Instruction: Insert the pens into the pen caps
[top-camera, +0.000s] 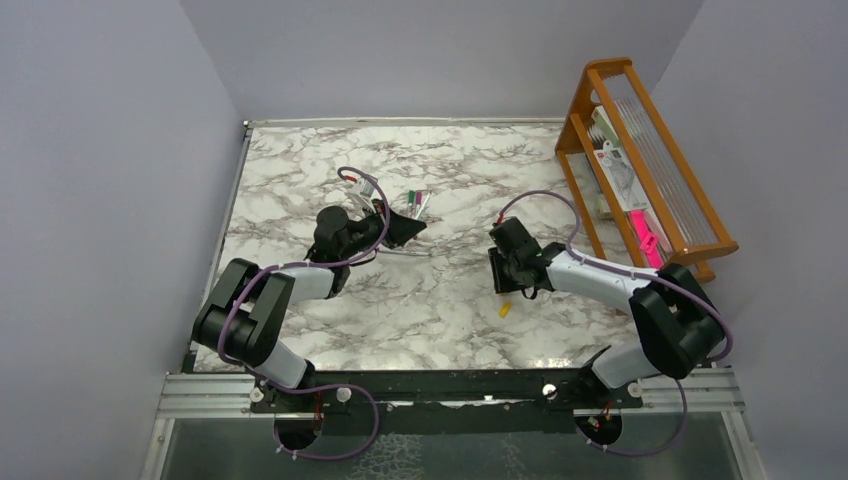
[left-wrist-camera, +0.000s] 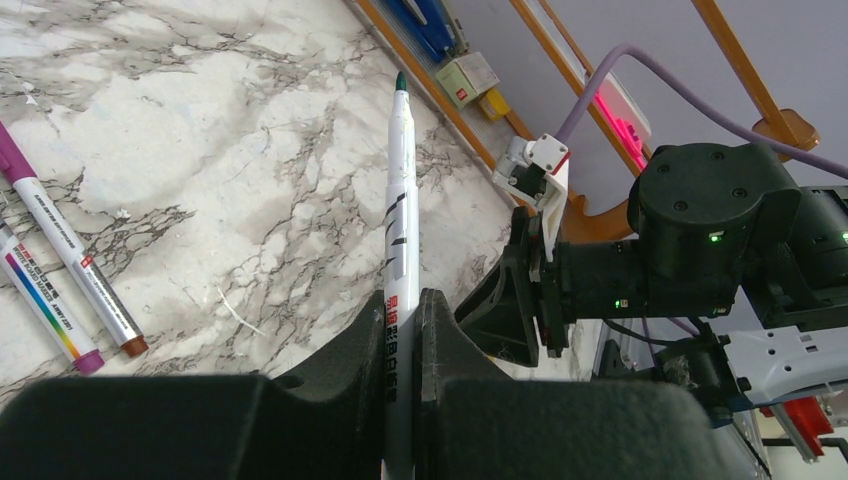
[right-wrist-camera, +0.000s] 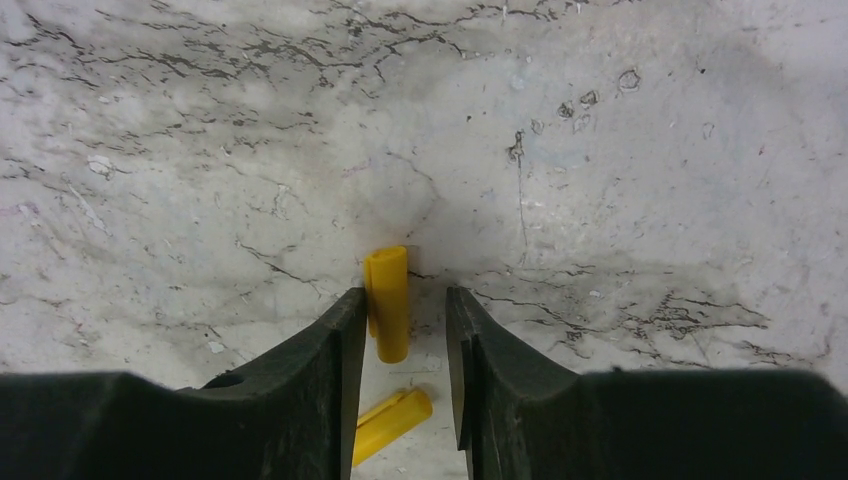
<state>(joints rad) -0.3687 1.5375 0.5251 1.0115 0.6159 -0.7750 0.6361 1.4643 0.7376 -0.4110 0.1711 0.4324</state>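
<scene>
My left gripper (left-wrist-camera: 402, 300) is shut on a white pen (left-wrist-camera: 400, 210) whose bare green tip points away over the marble table (left-wrist-camera: 200, 120). Two more pens (left-wrist-camera: 70, 250) lie side by side at the left of that view. In the top view they (top-camera: 417, 204) lie just beyond the left gripper (top-camera: 405, 230). My right gripper (right-wrist-camera: 405, 295) stands open, pointing down at the table. A yellow pen cap (right-wrist-camera: 388, 300) sits between its fingers, close to the left finger, with a gap to the right one. A second yellow cap (right-wrist-camera: 392, 423) lies flat nearer the wrist. The top view shows one yellow cap (top-camera: 505, 309) beside the right gripper (top-camera: 500, 275).
A wooden rack (top-camera: 640, 160) holding packets and a pink item stands at the table's right edge. The right arm's gripper and wrist (left-wrist-camera: 700, 240) fill the right side of the left wrist view, close to the held pen. Grey walls close in the table.
</scene>
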